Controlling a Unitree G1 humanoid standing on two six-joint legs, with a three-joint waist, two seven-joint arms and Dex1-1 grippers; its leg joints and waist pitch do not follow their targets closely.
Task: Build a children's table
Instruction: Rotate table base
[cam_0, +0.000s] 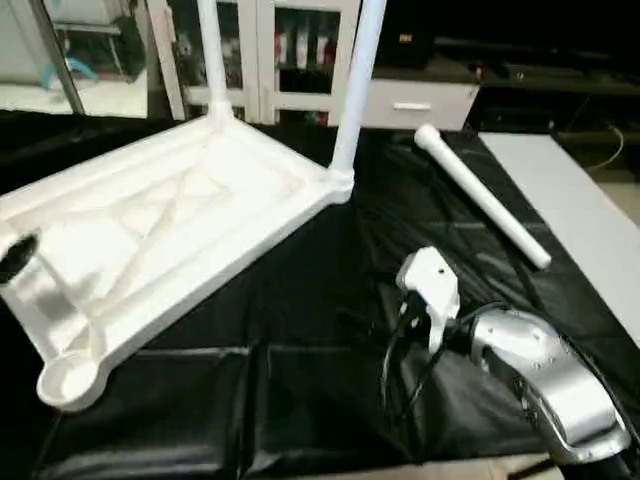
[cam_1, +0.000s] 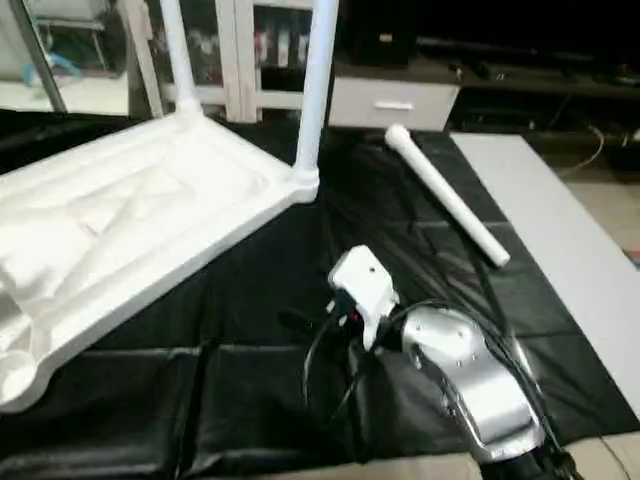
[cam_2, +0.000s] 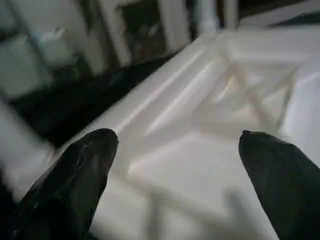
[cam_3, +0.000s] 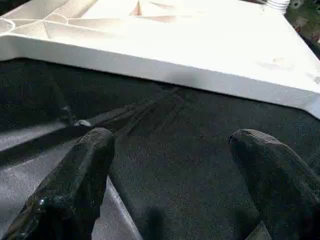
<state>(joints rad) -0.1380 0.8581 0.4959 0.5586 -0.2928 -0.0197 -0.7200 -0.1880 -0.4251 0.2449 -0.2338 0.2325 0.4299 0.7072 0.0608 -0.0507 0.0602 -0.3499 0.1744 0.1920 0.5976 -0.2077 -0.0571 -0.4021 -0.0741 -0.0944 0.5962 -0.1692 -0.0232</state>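
Black crinkled cloth covers my work surface. Item: white plastic table top, lying upside down so its corner sockets face up for fitting; X-ribbed underside exposed, two tapered white legs already upright in the far sockets, near socket empty. Loose white leg lies well apart, to my right. My left gripper hovers spread over the ribs, grasping nothing; my right gripper spread above the cloth, likewise empty.

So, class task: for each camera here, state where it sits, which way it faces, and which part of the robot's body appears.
Head pair: looks forward and down at the upturned table top, two fitted legs, a loose leg; the right forearm shows.
Left wrist: looks along open jaws at the ribbed underside.
Right wrist: looks along open jaws over the black cloth to the top's edge.
Shared: the table top.
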